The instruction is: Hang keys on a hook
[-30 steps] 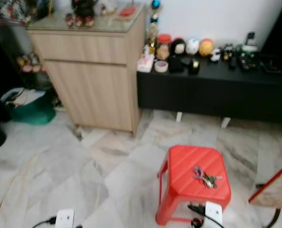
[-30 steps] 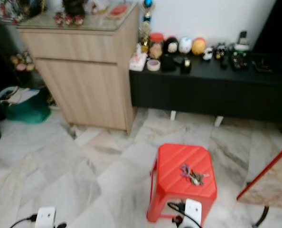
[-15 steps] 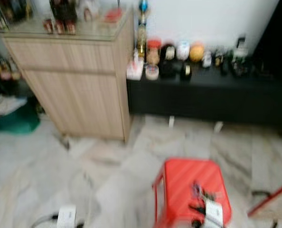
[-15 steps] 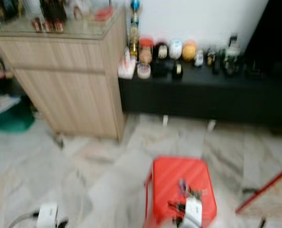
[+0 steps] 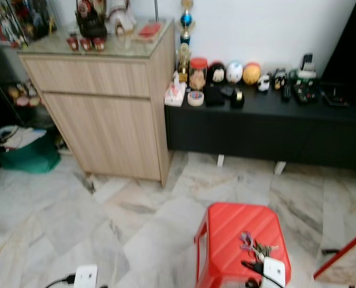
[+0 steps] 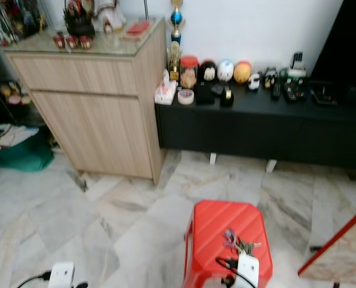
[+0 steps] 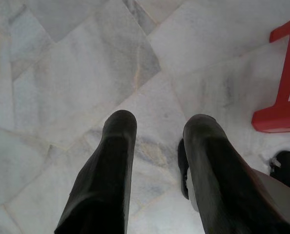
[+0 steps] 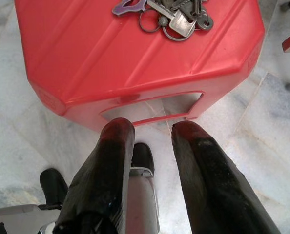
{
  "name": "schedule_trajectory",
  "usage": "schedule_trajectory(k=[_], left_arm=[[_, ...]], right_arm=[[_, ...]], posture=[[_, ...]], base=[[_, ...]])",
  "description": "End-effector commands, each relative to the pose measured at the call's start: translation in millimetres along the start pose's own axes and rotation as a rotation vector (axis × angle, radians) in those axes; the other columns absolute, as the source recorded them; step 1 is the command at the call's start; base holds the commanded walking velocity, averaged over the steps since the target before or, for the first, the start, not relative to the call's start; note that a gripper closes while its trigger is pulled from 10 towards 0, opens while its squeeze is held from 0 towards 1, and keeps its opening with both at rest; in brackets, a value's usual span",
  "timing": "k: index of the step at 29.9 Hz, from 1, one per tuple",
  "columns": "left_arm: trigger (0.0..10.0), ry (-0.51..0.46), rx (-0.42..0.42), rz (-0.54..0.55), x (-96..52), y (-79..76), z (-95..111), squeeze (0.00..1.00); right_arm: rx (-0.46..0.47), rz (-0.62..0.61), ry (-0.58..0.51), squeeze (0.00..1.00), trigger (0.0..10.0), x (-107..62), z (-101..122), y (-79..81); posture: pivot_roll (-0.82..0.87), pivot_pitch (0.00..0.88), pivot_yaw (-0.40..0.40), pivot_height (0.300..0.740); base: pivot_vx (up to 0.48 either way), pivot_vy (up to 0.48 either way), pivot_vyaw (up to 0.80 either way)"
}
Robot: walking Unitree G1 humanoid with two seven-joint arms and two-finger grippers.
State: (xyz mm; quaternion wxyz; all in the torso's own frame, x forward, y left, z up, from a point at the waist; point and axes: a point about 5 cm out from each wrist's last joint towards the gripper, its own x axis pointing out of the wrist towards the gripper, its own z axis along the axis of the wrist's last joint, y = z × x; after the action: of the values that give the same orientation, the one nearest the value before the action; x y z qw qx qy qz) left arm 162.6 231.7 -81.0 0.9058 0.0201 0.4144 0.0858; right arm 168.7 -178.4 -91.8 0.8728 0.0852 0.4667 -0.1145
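Right gripper (image 8: 152, 129) fingers parted, empty, low before the stool (image 8: 135, 58), at lower right of the head view. Keys (image 5: 256, 245) flat on stool top, lower right of frame. Left gripper (image 7: 159, 119) fingers apart, empty, over marble floor (image 7: 62, 73). Wooden cabinet (image 5: 109, 102) upper left; black surface (image 5: 274, 120) upper right, small items along it.

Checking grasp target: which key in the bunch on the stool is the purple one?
On the red stool, the purple key lies at the end of the key bunch, splayed away from the silver keys clustered on the rings.
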Motion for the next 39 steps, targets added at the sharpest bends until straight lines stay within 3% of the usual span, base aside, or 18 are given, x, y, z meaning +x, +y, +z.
schedule_trajectory(k=[1,8,20,29,39], left_arm=[[10.0,0.016,0.008,-0.006,-0.6,0.2,-3.0,0.00],[10.0,0.016,0.007,-0.005,-0.6,0.3,-2.9,0.00],[10.0,0.013,0.016,-0.001,-0.4,1.2,-2.0,0.00],[10.0,0.014,0.018,-0.002,-0.5,1.1,-2.3,0.00],[10.0,0.017,0.014,0.002,-0.8,1.2,-3.3,0.00]], right_arm=[[-0.009,0.005,-0.006,0.00,10.0,0.3,1.8,0.7],[-0.008,0.005,-0.007,0.00,10.0,0.3,2.0,0.4],[-0.009,0.008,-0.005,0.00,10.0,0.1,0.9,2.4],[-0.010,0.005,-0.006,0.00,10.0,0.1,0.7,2.1],[-0.010,0.000,-0.008,0.00,10.0,0.0,0.6,1.1]], posture=[[0.01,0.006,0.007,0.740],[0.01,0.014,0.006,0.740],[0.01,0.017,0.008,0.740],[0.01,0.019,0.009,0.740],[0.01,0.022,0.009,0.740]], base=[[0.000,-0.266,0.00],[0.000,-0.265,0.00],[0.000,0.000,0.00],[0.000,-0.286,0.00],[0.000,0.000,0.00]])
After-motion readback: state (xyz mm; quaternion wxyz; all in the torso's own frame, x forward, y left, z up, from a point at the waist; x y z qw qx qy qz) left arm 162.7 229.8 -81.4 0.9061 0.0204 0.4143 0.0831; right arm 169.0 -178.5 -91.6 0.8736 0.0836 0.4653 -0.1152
